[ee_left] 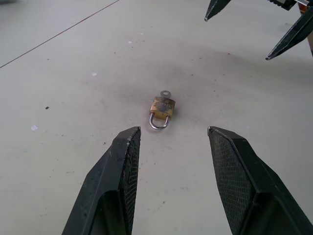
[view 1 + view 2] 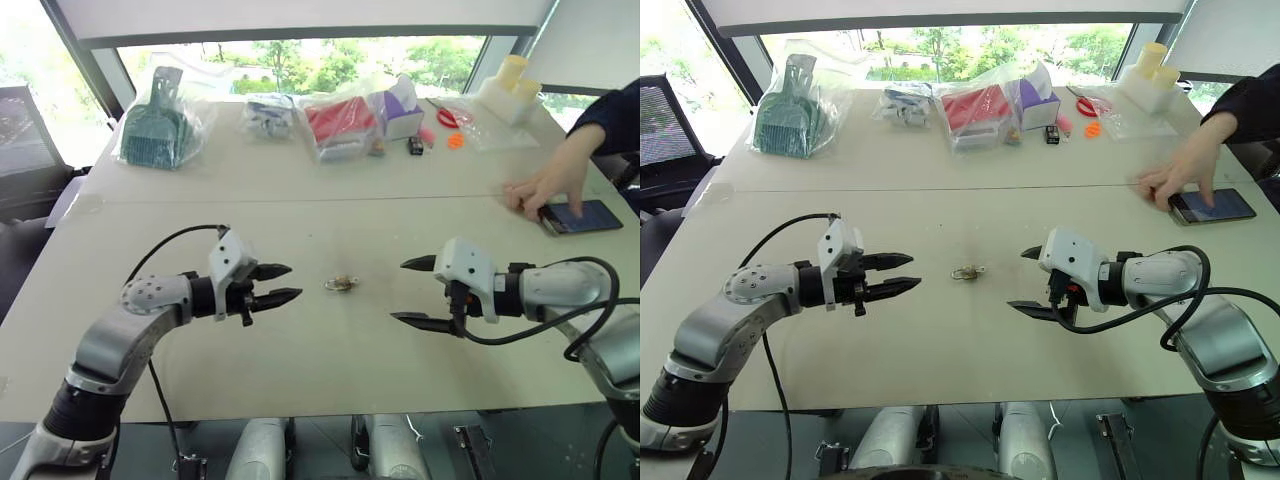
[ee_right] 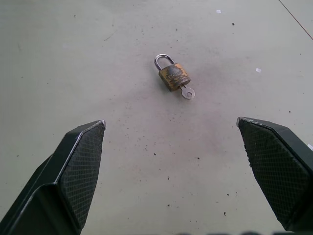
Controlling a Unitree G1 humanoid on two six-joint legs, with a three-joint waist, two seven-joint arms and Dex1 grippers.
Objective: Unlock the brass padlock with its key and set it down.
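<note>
Between both tools, brass padlock (image 2: 342, 284) lies flat on surface (image 2: 320, 350), key (image 3: 188, 92) inserted. Lock sits at 3 o'clock of left tool (image 2: 287, 283), slightly nearer; right tool (image 2: 412, 291) faces from 3. Both tools' fingers apart, empty.

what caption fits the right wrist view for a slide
Open right gripper hovers over the table, aimed at the brass padlock lying flat with its key inserted.
</note>
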